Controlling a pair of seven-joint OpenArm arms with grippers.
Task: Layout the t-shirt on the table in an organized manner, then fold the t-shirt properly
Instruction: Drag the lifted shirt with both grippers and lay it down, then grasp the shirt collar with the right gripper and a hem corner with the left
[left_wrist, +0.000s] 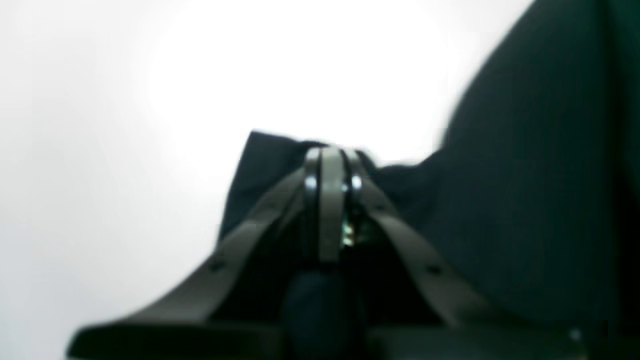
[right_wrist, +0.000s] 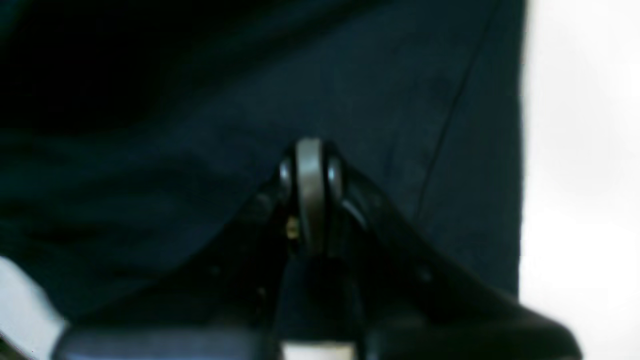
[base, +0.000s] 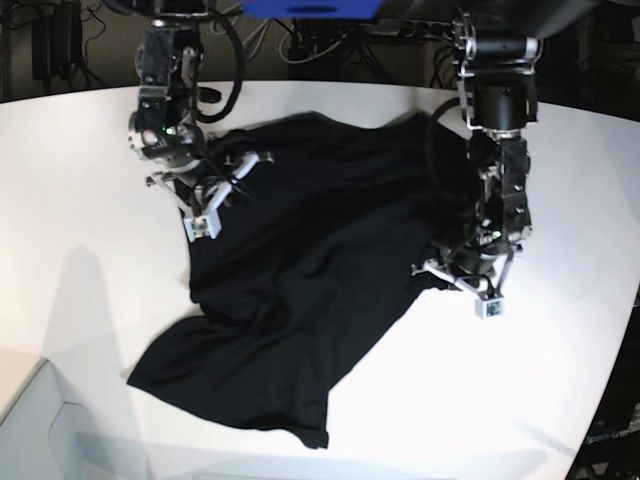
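Fingers (left_wrist: 330, 165) pinching t-shirt (base: 300, 270), white table (base: 80, 200)

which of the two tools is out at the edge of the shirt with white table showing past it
The left tool, on the base view's right. It pinches a corner of the t-shirt with bare table beyond; the right tool is surrounded by black cloth.

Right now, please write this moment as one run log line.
left gripper: shut on t-shirt edge | right gripper: shut on t-shirt | t-shirt: rumpled on table, not folded
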